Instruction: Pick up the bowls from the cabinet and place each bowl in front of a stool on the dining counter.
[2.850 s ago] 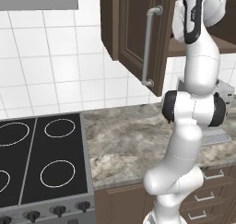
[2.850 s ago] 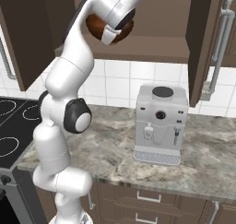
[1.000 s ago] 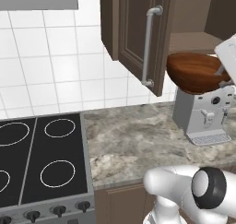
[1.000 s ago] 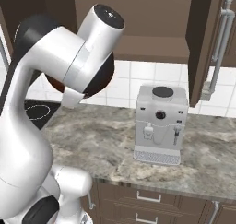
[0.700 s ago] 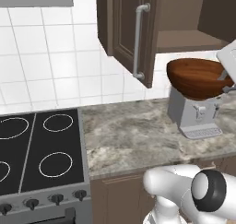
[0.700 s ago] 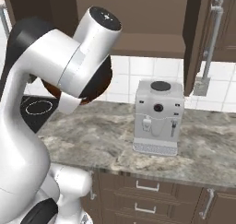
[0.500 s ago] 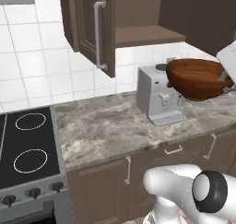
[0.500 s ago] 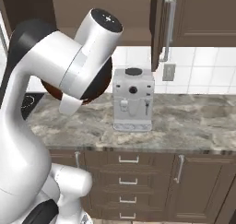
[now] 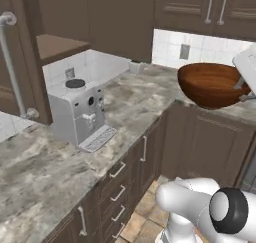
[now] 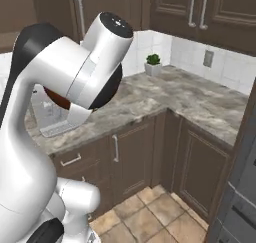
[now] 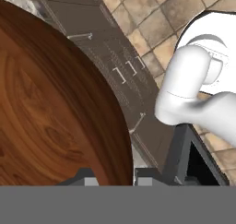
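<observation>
The white arm with dark joints folds up from its base, the elbow raised high. Its claw [image 11: 113,176] is closed on the rim of the glossy reddish-brown wooden bowl [image 9: 212,84], carried in the air.

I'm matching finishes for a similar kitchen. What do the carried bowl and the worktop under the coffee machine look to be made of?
The bowl looks like polished reddish-brown wood: grain rings and a soft sheen show inside. The worktop looks like marbled grey-beige stone, veined and fairly matte. The coffee machine on it seems grey plastic or metal; hard to tell which.

Glossy reddish-brown wooden bowl [image 9: 212,84] held upright in air, rim pinched by tool [image 11: 114,176].
</observation>
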